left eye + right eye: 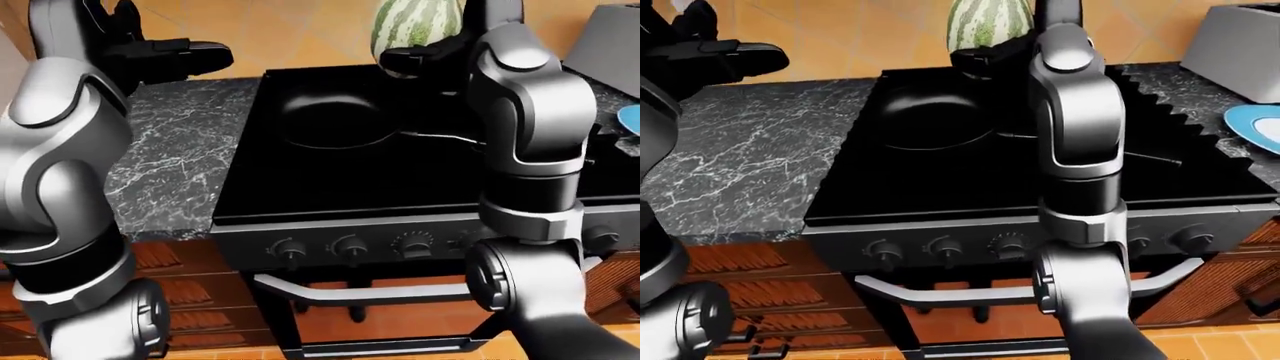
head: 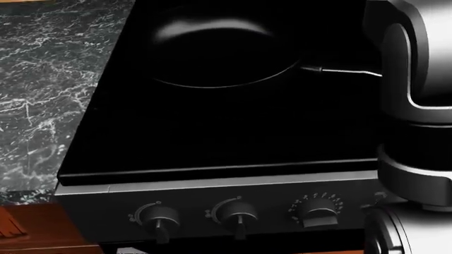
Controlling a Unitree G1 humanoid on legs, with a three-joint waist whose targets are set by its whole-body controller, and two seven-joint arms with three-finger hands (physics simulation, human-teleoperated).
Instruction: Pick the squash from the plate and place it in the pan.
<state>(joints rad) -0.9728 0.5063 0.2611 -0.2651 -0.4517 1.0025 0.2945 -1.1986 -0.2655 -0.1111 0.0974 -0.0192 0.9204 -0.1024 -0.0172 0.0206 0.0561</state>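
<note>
The striped green squash (image 1: 415, 26) is held in my right hand (image 1: 425, 56), high above the stove and just above and right of the black pan (image 1: 335, 112). The fingers close under and round it; it also shows in the right-eye view (image 1: 987, 22). The pan sits on the black stove top (image 2: 212, 132), empty, with its thin handle (image 2: 346, 70) pointing right. The blue plate (image 1: 1258, 126) lies on the counter at the right edge, empty. My left hand (image 1: 185, 56) hovers open over the marble counter at upper left.
A black stove (image 1: 1040, 225) with several knobs and an oven handle fills the middle. Dark marble counter (image 1: 180, 150) lies left of it. A grey appliance (image 1: 1240, 45) stands at the top right. Wooden drawers sit below the counter.
</note>
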